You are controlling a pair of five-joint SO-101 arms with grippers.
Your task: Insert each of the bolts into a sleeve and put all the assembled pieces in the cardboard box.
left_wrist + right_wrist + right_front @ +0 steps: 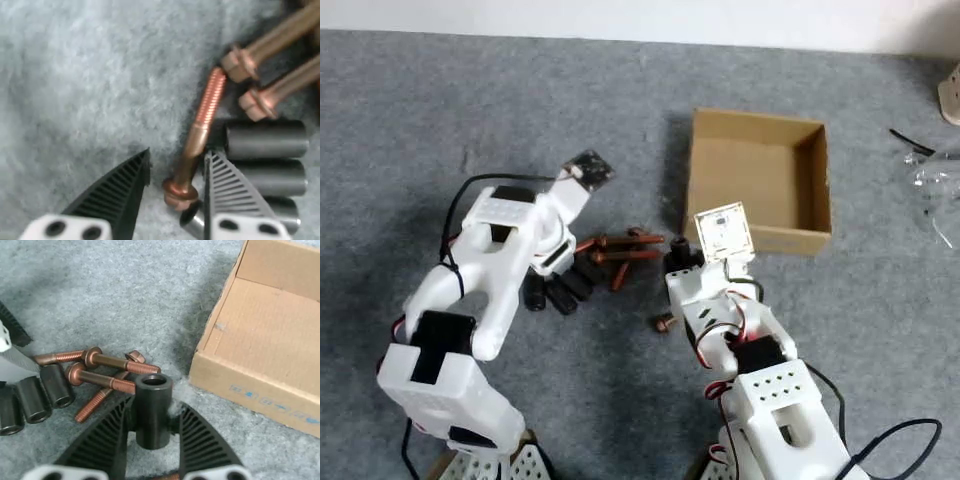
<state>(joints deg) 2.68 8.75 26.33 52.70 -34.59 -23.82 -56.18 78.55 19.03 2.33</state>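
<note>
Grey felt-like cloth (410,120) covers the table. Seen from the high view, the open cardboard box (750,175) sits at about 1 o'clock from the table's middle. A loose heap of copper bolts (620,250) lies near the middle, at 9 o'clock of the box and a little apart from it. A row of black sleeves (560,292) lies on its side at 8 o'clock of the heap, just beside it. A lone bolt (664,322) lies apart on the cloth at 5 o'clock of the heap. The left gripper (174,159) is low over the sleeve end of the heap, its jaws parted a moderate way and straddling a single bolt (197,135) that lies flat on the cloth; whether either finger touches it I cannot tell. The right gripper (154,426) is closed around an upright sleeve (153,390), bore facing up, held between the heap and the box's 7 o'clock corner.
</note>
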